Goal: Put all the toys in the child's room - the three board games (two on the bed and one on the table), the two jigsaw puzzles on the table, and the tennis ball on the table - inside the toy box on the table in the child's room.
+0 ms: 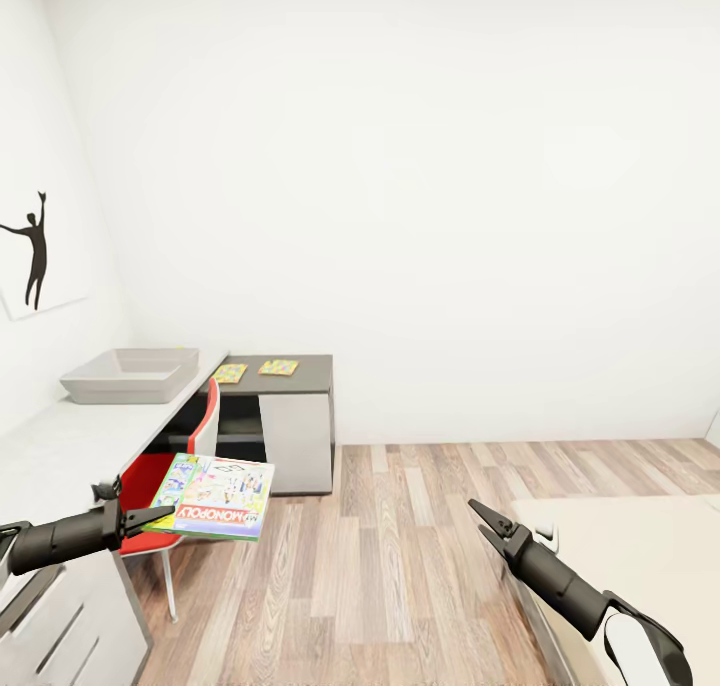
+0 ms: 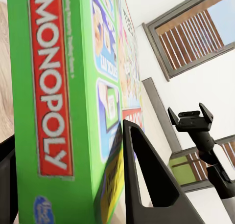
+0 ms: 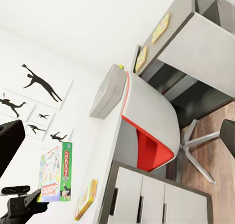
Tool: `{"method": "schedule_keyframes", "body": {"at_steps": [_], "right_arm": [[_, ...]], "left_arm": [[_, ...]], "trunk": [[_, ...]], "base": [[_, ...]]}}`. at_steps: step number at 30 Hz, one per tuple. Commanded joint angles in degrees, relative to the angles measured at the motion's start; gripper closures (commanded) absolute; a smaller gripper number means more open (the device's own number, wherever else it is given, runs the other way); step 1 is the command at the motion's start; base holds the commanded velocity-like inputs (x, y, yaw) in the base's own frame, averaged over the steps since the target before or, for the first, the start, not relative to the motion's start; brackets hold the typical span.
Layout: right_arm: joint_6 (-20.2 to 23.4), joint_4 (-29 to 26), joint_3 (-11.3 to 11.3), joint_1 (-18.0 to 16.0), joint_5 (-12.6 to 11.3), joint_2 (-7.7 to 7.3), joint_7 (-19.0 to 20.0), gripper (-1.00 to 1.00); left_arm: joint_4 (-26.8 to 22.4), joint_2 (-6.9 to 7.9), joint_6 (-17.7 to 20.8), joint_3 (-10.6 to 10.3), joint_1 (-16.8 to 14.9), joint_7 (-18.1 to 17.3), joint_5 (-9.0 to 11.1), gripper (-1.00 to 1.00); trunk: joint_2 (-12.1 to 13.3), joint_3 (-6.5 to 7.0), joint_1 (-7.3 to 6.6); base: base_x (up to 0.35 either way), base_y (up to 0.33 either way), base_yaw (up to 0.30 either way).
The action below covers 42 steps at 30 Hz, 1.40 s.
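My left gripper (image 1: pixel 158 516) is shut on the near edge of a white-and-green Monopoly board game (image 1: pixel 214 496), held roughly flat above the red chair. Up close, the box (image 2: pixel 54 87) sits between the black fingers (image 2: pixel 147 185). The toy box (image 1: pixel 130 374), a pale grey tray, stands on the table (image 1: pixel 60 446) far ahead of it. Two jigsaw puzzles (image 1: pixel 229 373) (image 1: pixel 278 367) lie on the dark grey section. A small yellow-green ball (image 3: pixel 118 66) shows at the tray's far end. Another thin flat box (image 3: pixel 85 200) lies on the desk. My right gripper (image 1: pixel 478 518) hangs open and empty over the floor.
A red-and-white chair (image 1: pixel 160 476) is tucked at the desk below the held box. The beige bed (image 1: pixel 640 556) fills the lower right corner by my right arm. Wood-plank floor (image 1: pixel 400 546) lies open between desk and bed. Silhouette pictures (image 1: pixel 35 251) hang on the left wall.
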Motion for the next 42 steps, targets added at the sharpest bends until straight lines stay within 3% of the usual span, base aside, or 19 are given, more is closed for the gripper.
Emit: {"method": "schedule_keyframes", "body": {"at_steps": [1, 14, 24, 42], "right_arm": [[0.41, -0.02, -0.04, -0.05, -0.21, 0.02, 0.05, -1.00], [0.24, -0.60, -0.05, 0.01, -0.13, 0.12, 0.12, -1.00], [0.25, -0.62, -0.03, 0.02, -0.13, 0.06, 0.12, -1.00], [0.26, -0.42, -0.16, 0.02, -0.13, 0.02, 0.16, -1.00]], "left_arm": [[0.01, 0.00, 0.60, 0.00, -0.02, -0.24, 0.03, 1.00], [0.01, 0.01, 0.60, -0.04, -0.02, -0.24, 0.16, 1.00], [0.01, -0.08, 0.59, 0.19, -0.02, -0.24, 0.26, 1.00], [0.01, -0.10, 0.51, 0.40, 0.02, -0.24, 0.59, 1.00]], "trunk": [[-0.05, -0.12, 0.02], [-0.05, -0.73, 0.02], [-0.05, -0.58, 0.02], [-0.05, -0.55, 0.02]], "base": [[0.000, 0.000, 0.000], [0.000, 0.000, 0.050], [0.027, 0.000, 0.233], [0.288, 0.000, 0.039]]}}
